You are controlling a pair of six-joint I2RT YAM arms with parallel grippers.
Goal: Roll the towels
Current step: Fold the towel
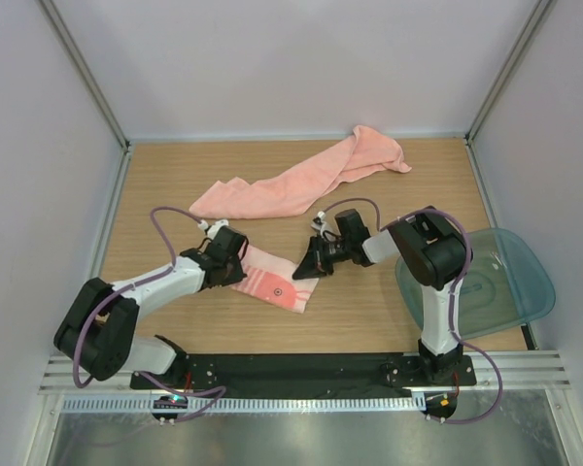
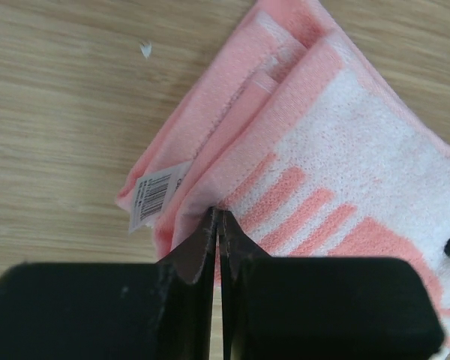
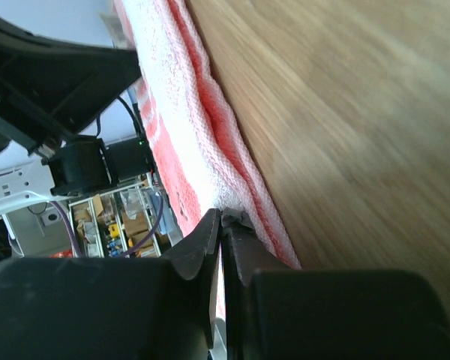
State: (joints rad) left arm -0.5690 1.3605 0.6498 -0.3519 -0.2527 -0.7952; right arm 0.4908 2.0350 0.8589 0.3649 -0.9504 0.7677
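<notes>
The striped towel (image 1: 272,283), lying lengthwise between them, is pinched by the left gripper (image 1: 239,269) and right gripper (image 1: 300,271).

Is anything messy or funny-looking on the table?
Yes. The long pink towel lies twisted and bunched across the far side of the table, not rolled. The teal tray seems to stick out past the table's right edge.

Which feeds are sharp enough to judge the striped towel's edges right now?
Top external: even light, sharp, but the striped towel looks small. Left wrist: crisp weave and barcode label. Right wrist: towel edge sharp near the fingers, wooden table blurred, background at left bright.
</notes>
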